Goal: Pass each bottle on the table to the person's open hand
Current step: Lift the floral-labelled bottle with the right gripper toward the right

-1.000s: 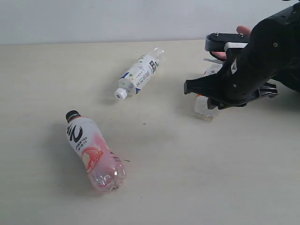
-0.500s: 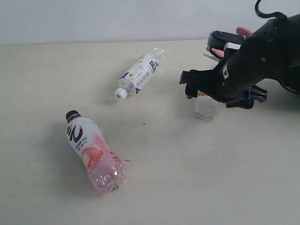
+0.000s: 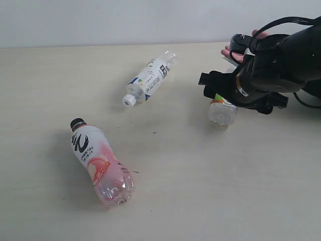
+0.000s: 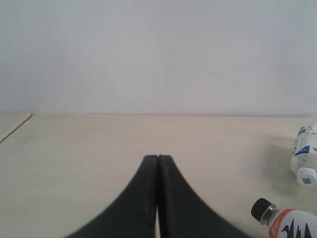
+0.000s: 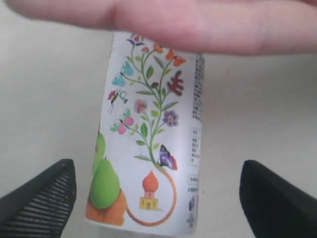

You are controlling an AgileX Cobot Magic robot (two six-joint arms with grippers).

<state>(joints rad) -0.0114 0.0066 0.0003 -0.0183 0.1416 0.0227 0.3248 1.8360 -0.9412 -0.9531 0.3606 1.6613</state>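
Two bottles [image 3: 100, 165] wait: my right gripper [image 5: 158, 191] just spread wide, ready to grip the floral bottle [image 5: 148, 124] at the hand [image 5: 198, 25]; left gripper [image 4: 157, 168] pressed together

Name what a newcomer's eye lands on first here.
The open right gripper flanks a floral-label bottle at the right of the table, with a person's hand across one end. A pink-white bottle with a black cap lies on its side, front left.

The left tool [image 4: 157, 159] is closed, right tool [image 5: 156, 173] splayed.
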